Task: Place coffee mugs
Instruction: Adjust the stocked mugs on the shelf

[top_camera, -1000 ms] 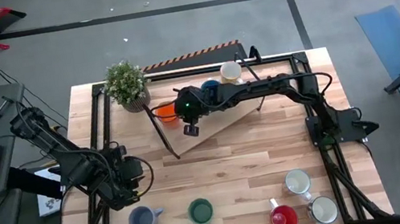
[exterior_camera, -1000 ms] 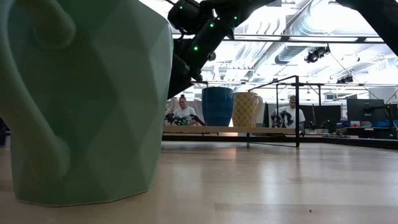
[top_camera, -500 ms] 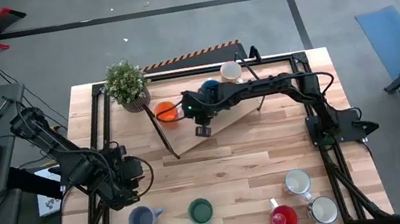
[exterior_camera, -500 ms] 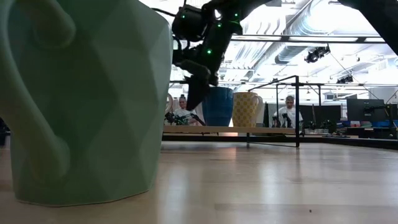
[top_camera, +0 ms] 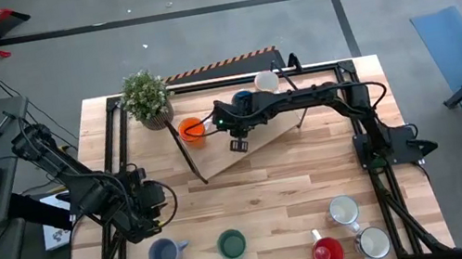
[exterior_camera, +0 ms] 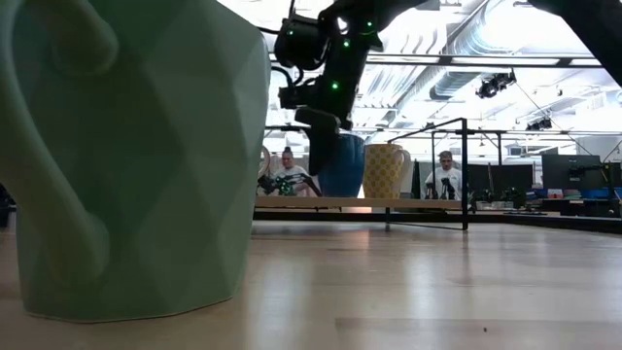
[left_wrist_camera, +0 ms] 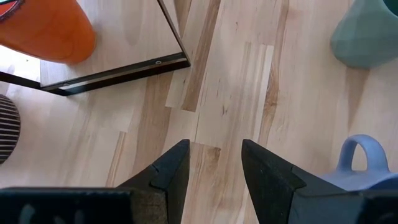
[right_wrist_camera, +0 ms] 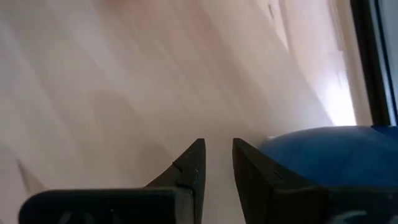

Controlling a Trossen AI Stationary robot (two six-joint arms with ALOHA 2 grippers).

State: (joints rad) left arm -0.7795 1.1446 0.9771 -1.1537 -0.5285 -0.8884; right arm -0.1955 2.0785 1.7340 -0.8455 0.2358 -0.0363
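Three mugs stand on a raised wooden board at the table's far side: the orange mug [top_camera: 192, 129], the bright blue mug [top_camera: 243, 101] and the cream mug [top_camera: 266, 81]. My right gripper [top_camera: 238, 143] hovers over the board between orange and blue, open by a narrow gap, holding nothing; the blue mug [right_wrist_camera: 323, 149] sits just beside its fingers. On the near side stand the grey-blue mug [top_camera: 165, 252], green mug [top_camera: 231, 242], red mug [top_camera: 327, 252] and two white mugs [top_camera: 343, 211] [top_camera: 374, 242]. My left gripper [left_wrist_camera: 211, 155] waits open over the table's left part, near the grey-blue mug [left_wrist_camera: 360, 168].
A potted green plant [top_camera: 147, 96] stands at the far left corner beside the orange mug. The board's black frame [left_wrist_camera: 118, 71] edges the bare tabletop in the middle. In the low view the green mug [exterior_camera: 126, 156] fills the left foreground. People sit in the room behind.
My right gripper has moved from over the orange mug toward the table's right, along the board toward the blue mug, and its fingers have swung to point down. The orange mug has stayed standing on the board.
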